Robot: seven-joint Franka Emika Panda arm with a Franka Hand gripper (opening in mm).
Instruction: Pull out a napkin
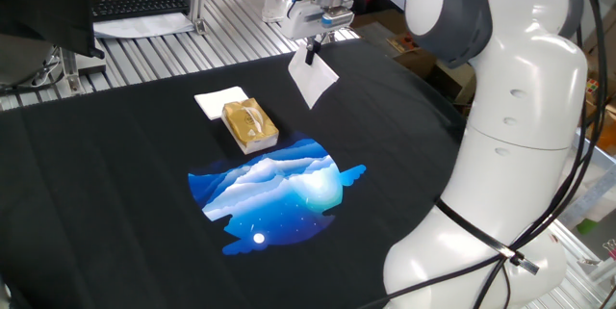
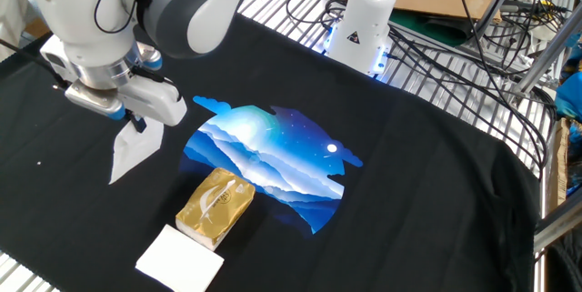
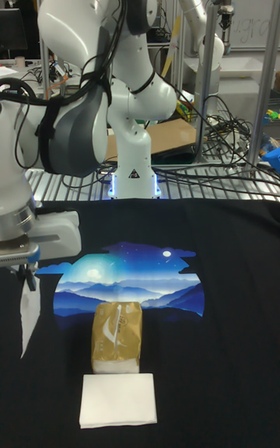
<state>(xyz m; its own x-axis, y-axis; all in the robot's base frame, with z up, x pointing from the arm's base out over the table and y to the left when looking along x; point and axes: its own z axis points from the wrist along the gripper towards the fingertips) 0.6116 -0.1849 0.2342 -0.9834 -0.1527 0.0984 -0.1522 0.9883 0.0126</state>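
1 napkin (image 1: 314, 80) hangs clear of the golden-brown pack (image 1: 250, 124), pinched at its top corner by the end effector (image 1: 311, 52), whose 2 fingers are clenched on the paper above the black cloth-covered surface (image 1: 115, 174). Extraction appears complete. Judgement: to finish well, lower the sheet onto bare cloth well apart from the pack and the square white sheet (image 1: 218, 101), then release, so it does not snag or cling.

Bright even indoor light, sharp, slight glare
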